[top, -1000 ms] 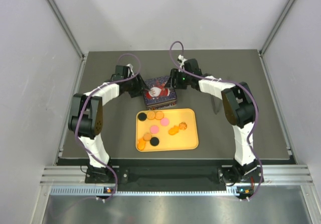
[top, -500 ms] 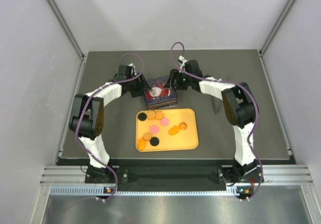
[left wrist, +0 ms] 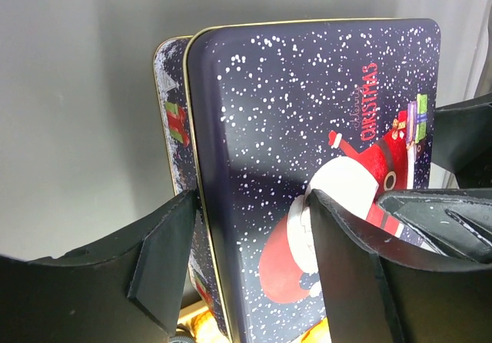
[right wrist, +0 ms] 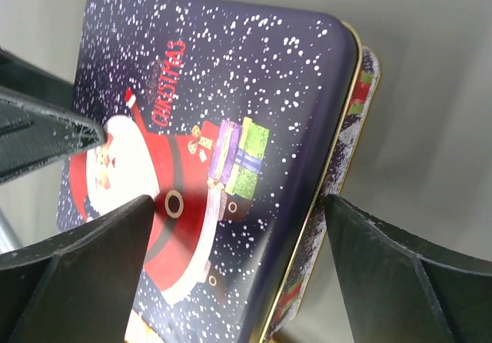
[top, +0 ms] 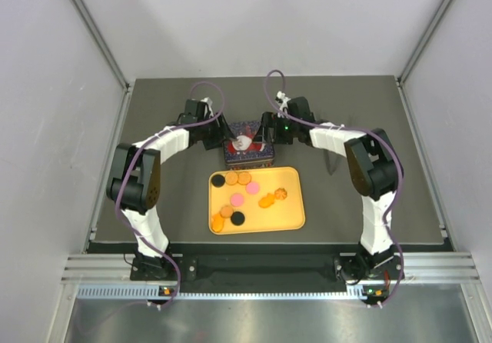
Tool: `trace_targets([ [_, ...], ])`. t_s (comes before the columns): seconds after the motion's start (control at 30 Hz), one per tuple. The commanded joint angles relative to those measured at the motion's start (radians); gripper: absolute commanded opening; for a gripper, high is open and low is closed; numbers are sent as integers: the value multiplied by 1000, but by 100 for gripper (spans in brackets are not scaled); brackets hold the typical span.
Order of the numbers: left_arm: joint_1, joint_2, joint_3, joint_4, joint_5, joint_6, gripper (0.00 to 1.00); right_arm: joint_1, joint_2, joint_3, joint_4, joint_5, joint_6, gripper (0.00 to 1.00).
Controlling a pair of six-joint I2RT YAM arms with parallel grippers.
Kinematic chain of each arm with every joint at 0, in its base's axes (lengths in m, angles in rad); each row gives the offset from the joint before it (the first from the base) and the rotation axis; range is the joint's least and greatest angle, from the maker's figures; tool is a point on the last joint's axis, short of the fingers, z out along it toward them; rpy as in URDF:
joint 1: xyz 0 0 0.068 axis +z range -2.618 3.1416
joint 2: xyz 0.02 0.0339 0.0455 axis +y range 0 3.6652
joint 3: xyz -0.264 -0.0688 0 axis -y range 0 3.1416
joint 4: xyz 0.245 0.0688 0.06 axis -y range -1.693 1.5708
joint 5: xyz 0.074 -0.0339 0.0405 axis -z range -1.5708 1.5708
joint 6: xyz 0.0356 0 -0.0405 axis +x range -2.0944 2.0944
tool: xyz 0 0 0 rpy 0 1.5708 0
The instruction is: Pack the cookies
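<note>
The cookies (top: 237, 198), several orange, pink and black rounds, lie on a yellow tray (top: 288, 218). Behind the tray stands a dark blue Christmas tin (top: 248, 155) with its Santa lid (left wrist: 307, 128) on. My left gripper (top: 223, 138) is open at the tin's left edge (left wrist: 250, 204), one finger (left wrist: 165, 258) outside the side wall and the other over the lid. My right gripper (top: 266, 131) is open wide across the tin's right edge (right wrist: 237, 204), its fingers (right wrist: 407, 274) apart from the wall. Neither holds a cookie.
The tin and tray sit mid-table on a dark mat (top: 154, 204). Grey walls enclose the table on three sides. Both arms arch inward from the near edge, and their purple cables loop above the grippers.
The right gripper's jaws have spread wide apart. Both grippers have shifted slightly, and the tin now sits squarer to the tray. The cookies on the tray have not moved.
</note>
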Motion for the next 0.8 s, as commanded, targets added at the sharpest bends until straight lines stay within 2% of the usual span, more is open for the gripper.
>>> trace_targets([
  [0.0, -30, 19, -1, -103, 14, 34, 65, -31, -60, -23, -16, -91, 12, 93],
  [0.17, -30, 22, 0, -98, 20, 33, 65, -96, -101, -60, -13, -134, 31, 97],
  [0.37, -30, 22, 3, -91, 26, 28, 65, -116, -185, -159, -13, -132, 35, 99],
  [0.6, -29, 26, 8, -89, 34, 28, 65, -124, -260, -310, 100, -184, 95, 100],
  [0.77, -29, 23, 5, -84, 36, 22, 65, -116, -248, -340, 172, -246, 153, 100],
])
